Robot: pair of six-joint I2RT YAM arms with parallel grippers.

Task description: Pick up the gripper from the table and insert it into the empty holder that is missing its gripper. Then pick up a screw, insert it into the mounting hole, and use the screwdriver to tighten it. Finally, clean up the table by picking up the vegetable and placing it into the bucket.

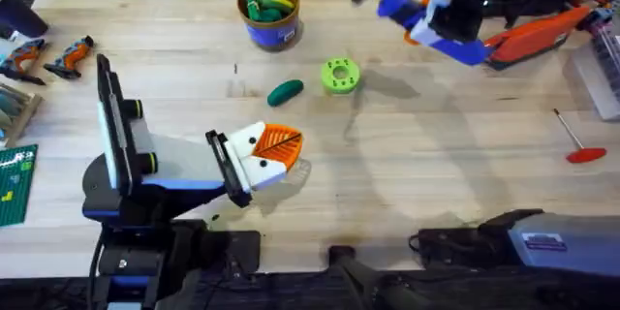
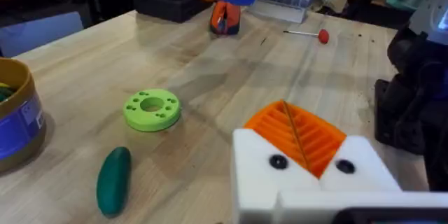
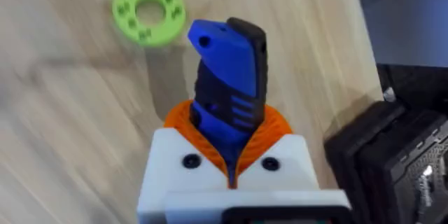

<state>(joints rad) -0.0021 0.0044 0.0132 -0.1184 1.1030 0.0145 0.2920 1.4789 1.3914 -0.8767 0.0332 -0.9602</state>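
We have the right gripper [image 3: 234,161] clamped on the screwdriver [image 3: 227,91], its blue body standing up between the orange pads; in the overhead view it rides high over the far right of the table [image 1: 436,165]. We judge the step in hand to be carrying that tool off before the cleanup. The left gripper [image 1: 281,150] rests low near the table's middle, its orange pads pressed together with nothing between them. The vegetable [image 1: 285,91] lies flat on the wood, just beside the lime-green disc [image 1: 340,75] but apart from it, and near the bucket [image 1: 269,15], which already holds green and yellow pieces. To do this well, we would set the screwdriver down well clear of the red-handled rod [image 1: 578,140], lowering it before letting go so it does not roll. For the vegetable, we would open wide, come straight down across its short axis, and keep off the disc. The smooth oval may slip; grip at mid-length.
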